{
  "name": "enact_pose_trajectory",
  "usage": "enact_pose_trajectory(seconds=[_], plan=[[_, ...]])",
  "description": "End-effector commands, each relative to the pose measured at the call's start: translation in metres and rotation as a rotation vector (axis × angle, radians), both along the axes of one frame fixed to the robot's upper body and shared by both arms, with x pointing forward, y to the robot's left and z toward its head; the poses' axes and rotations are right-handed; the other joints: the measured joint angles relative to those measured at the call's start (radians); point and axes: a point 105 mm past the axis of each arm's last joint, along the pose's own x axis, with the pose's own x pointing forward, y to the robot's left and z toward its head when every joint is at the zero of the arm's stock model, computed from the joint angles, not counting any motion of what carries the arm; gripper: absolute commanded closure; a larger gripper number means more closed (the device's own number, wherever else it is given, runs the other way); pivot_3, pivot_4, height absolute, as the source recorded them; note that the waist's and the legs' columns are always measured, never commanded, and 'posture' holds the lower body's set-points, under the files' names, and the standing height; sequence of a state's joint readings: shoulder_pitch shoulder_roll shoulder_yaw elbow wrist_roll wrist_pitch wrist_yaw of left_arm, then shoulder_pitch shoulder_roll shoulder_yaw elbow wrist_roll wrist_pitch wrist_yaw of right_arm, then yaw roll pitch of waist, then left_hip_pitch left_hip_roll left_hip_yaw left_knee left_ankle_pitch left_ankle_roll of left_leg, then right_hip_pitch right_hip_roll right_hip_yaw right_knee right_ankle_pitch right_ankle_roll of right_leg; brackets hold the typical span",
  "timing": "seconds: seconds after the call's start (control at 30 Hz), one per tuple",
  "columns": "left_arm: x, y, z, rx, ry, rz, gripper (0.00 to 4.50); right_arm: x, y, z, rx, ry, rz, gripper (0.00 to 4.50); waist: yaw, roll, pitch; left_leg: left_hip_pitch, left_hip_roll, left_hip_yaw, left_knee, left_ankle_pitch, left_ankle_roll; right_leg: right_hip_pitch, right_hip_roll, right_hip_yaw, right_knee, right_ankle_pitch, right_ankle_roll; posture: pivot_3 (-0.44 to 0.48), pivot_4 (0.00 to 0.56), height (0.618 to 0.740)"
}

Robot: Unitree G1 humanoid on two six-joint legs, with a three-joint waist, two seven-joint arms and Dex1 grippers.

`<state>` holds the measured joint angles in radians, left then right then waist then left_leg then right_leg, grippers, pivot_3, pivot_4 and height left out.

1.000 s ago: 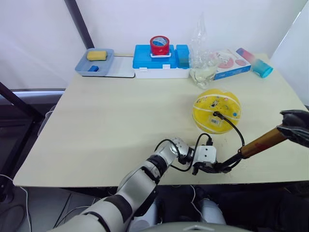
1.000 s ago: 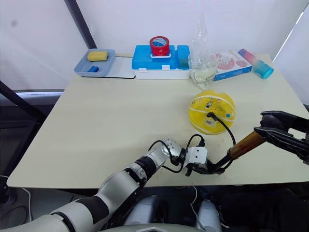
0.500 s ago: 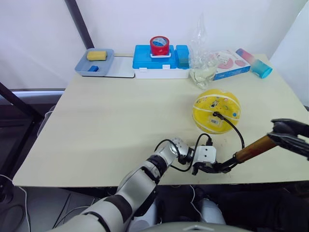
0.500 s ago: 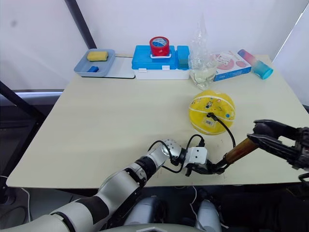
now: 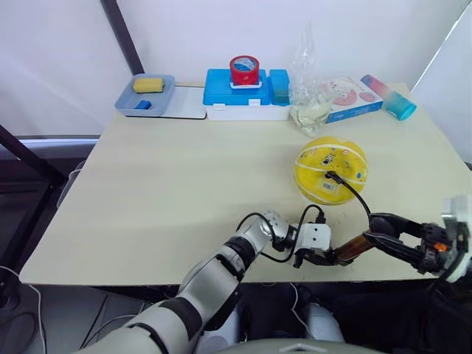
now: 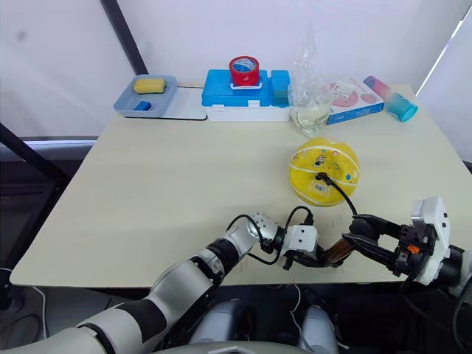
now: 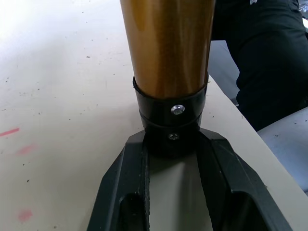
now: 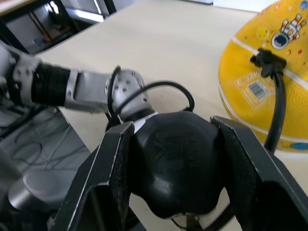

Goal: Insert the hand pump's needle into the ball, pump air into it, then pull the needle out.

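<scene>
- The slim bronze-brown metal hand pump (image 5: 352, 248) is held low over the beige table (image 5: 162, 192), its black base cap clamped by the left end effector (image 7: 171, 144).
- Its black handle is gripped by the right end effector (image 8: 178, 159).
- The yellow dotted ball (image 5: 330, 170) is seen just beyond, with the thin black hose (image 5: 355, 194) plugged in.

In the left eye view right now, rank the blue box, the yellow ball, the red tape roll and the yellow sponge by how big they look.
1. Blue box, largest, though it sits farther from the camera.
2. Yellow ball, nearly as big; nearness may flatter it.
3. Red tape roll.
4. Yellow sponge, close to the tape roll; that order is unsure.
</scene>
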<state>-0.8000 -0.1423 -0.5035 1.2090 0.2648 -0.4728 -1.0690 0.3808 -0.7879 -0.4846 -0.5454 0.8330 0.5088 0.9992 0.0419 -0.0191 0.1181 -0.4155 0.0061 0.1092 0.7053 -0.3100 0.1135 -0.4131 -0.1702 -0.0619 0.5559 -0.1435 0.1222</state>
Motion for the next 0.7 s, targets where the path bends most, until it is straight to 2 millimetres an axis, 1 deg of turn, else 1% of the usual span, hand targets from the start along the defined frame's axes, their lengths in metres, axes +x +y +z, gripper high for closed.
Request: enact_pose_trajectory(seconds=[0.03, 0.2, 0.27, 0.3, 0.37, 0.43, 0.57, 0.7], plan=[[-0.031, -0.012, -0.020, 0.062, 0.063, -0.087, 3.57, 0.000, -0.005, 0.012, -0.004, -0.053, 0.015, 2.50, 0.000, 0.000, 0.000, 0.000, 0.000, 0.000, 0.000, 0.000, 0.000, 0.000, 0.000, 0.000, 0.000, 0.000, 0.000, 0.000, 0.150, 0.729], [-0.030, -0.012, -0.020, 0.063, 0.060, -0.085, 3.57, 0.001, -0.013, 0.051, -0.023, -0.168, 0.036, 2.50, 0.000, 0.003, 0.001, 0.000, 0.000, 0.000, 0.000, 0.000, 0.000, 0.000, 0.000, 0.000, 0.000, 0.000, 0.000, 0.000, 0.150, 0.729], [-0.030, -0.012, -0.020, 0.063, 0.060, -0.084, 3.57, 0.000, -0.015, 0.066, -0.042, -0.202, 0.048, 2.50, 0.000, 0.003, 0.002, 0.000, 0.000, 0.000, 0.000, 0.000, 0.000, 0.000, 0.000, 0.000, 0.000, 0.000, 0.000, 0.000, 0.150, 0.729], [-0.030, -0.012, -0.020, 0.064, 0.060, -0.085, 3.57, -0.002, -0.017, 0.077, -0.056, -0.219, 0.059, 2.50, 0.000, 0.003, 0.002, 0.000, 0.000, 0.000, 0.000, 0.000, 0.000, 0.000, 0.000, 0.000, 0.000, 0.000, 0.000, 0.000, 0.150, 0.729], [-0.030, -0.012, -0.020, 0.064, 0.060, -0.087, 3.57, -0.004, -0.020, 0.096, -0.079, -0.244, 0.078, 2.50, 0.000, 0.006, 0.003, -0.001, 0.000, 0.000, 0.001, 0.000, 0.000, 0.000, 0.000, 0.000, 0.000, 0.000, 0.000, 0.000, 0.150, 0.729], [-0.030, -0.012, -0.020, 0.064, 0.060, -0.088, 3.57, -0.006, -0.021, 0.112, -0.094, -0.254, 0.092, 2.50, 0.001, 0.005, 0.004, 0.000, 0.000, 0.000, 0.001, 0.000, 0.000, 0.000, -0.001, 0.000, 0.000, 0.000, 0.000, 0.000, 0.150, 0.729], [-0.030, -0.012, -0.019, 0.063, 0.058, -0.090, 3.57, -0.011, -0.022, 0.134, -0.111, -0.257, 0.122, 2.50, 0.001, 0.005, 0.004, -0.001, 0.000, -0.001, 0.001, 0.000, 0.000, 0.000, -0.001, -0.001, 0.000, 0.000, 0.000, 0.000, 0.150, 0.729], [-0.030, -0.012, -0.019, 0.063, 0.056, -0.091, 3.57, -0.012, -0.026, 0.145, -0.150, -0.259, 0.142, 2.50, 0.000, 0.005, 0.004, -0.001, 0.000, -0.001, 0.001, 0.000, 0.000, 0.000, -0.001, -0.001, 0.000, 0.000, 0.000, 0.000, 0.150, 0.729]])
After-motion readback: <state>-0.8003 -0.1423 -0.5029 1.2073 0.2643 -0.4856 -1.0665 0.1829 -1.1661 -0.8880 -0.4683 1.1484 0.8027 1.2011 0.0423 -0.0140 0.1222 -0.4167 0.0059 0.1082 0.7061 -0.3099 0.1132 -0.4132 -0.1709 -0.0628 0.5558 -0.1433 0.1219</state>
